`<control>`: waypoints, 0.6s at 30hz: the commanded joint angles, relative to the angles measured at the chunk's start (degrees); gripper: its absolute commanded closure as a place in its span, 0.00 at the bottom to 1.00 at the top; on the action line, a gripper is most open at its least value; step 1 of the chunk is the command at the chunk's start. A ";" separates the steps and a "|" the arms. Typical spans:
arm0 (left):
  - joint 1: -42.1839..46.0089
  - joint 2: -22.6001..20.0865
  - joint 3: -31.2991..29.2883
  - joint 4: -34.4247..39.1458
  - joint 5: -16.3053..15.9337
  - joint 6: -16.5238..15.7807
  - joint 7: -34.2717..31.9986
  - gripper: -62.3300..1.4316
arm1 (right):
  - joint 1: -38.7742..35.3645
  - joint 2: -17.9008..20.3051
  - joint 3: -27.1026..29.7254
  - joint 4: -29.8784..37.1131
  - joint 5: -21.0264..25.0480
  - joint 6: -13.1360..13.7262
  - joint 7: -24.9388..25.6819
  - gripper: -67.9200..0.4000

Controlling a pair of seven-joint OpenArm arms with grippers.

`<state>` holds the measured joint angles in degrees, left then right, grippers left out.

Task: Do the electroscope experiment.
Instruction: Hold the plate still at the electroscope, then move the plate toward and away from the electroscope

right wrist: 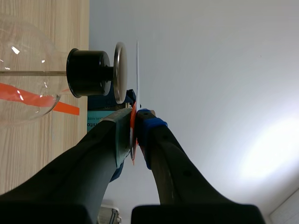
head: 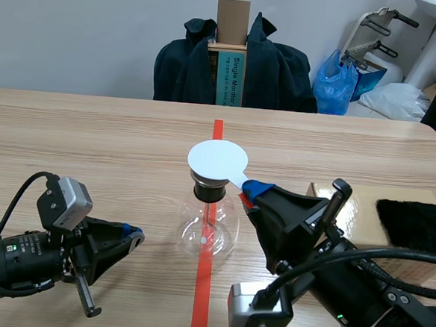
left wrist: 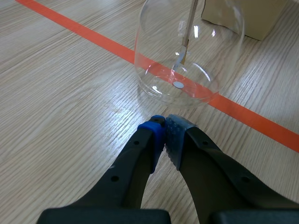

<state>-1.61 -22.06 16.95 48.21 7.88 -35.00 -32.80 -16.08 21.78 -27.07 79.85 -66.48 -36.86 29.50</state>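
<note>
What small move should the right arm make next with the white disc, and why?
Probably lift the white disc up and away from the metal plate. The right jaws are shut on its handle, it hangs just above the plate, and the right wrist view shows a narrow gap between them.

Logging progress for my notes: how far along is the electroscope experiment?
Done: the white disc is gripped in the right tool. In hand: the disc sits just above the electroscope's metal plate. Left, likely: lifting the disc away or reading the leaf inside the flask; the left tool lies shut beside the flask.
</note>
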 commanded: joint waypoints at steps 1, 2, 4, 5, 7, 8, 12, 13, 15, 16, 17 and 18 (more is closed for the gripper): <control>-0.31 0.13 -0.20 1.14 -0.79 -0.20 -0.70 0.93 | 0.98 0.74 0.48 0.68 0.44 -0.85 -0.92 0.98; -0.31 0.13 -0.20 1.14 -0.79 -0.20 -0.70 0.93 | 0.98 0.74 0.48 0.68 0.44 -0.85 -1.40 0.98; -0.31 0.13 -0.20 1.14 -0.79 -0.20 -0.70 0.93 | 0.98 0.74 0.48 0.68 0.44 -0.85 -2.67 0.98; -0.31 0.13 -0.20 1.14 -0.79 -0.20 -0.70 0.93 | 0.98 0.74 0.48 0.68 0.44 -0.85 -3.63 0.98; -0.31 0.13 -0.20 1.14 -0.79 -0.20 -0.70 0.93 | 0.98 0.74 0.48 0.68 0.44 -0.85 -5.66 0.98; -0.31 0.13 -0.20 1.14 -0.79 -0.20 -0.70 0.93 | 0.98 0.74 0.48 0.68 0.44 -0.85 -6.75 0.98; -0.31 0.13 -0.20 1.14 -0.79 -0.20 -0.70 0.93 | 0.98 0.76 0.48 0.68 0.44 -0.85 -11.19 0.98; -0.31 0.13 -0.20 1.14 -0.79 -0.20 -0.70 0.93 | 0.98 0.76 0.48 0.68 0.44 -0.85 -12.24 0.98; -0.31 0.13 -0.20 1.14 -0.79 -0.20 -0.70 0.93 | 0.98 0.76 0.48 0.68 0.44 -0.85 -14.21 0.98; -0.31 0.13 -0.20 1.14 -0.79 -0.20 -0.70 0.93 | 0.98 0.76 0.48 0.68 0.44 -0.85 -15.10 0.98; -0.31 0.13 -0.20 1.14 -0.79 -0.20 -0.70 0.93 | 0.98 0.76 0.48 0.68 0.44 -0.85 -15.89 0.98; -0.31 0.13 -0.20 1.14 -0.79 -0.20 -0.70 0.93 | 0.98 0.76 0.48 0.68 0.44 -0.85 -16.59 0.98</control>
<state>-1.61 -22.06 16.95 48.21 7.88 -35.00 -32.80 -16.08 21.76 -27.07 79.85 -66.43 -36.86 13.15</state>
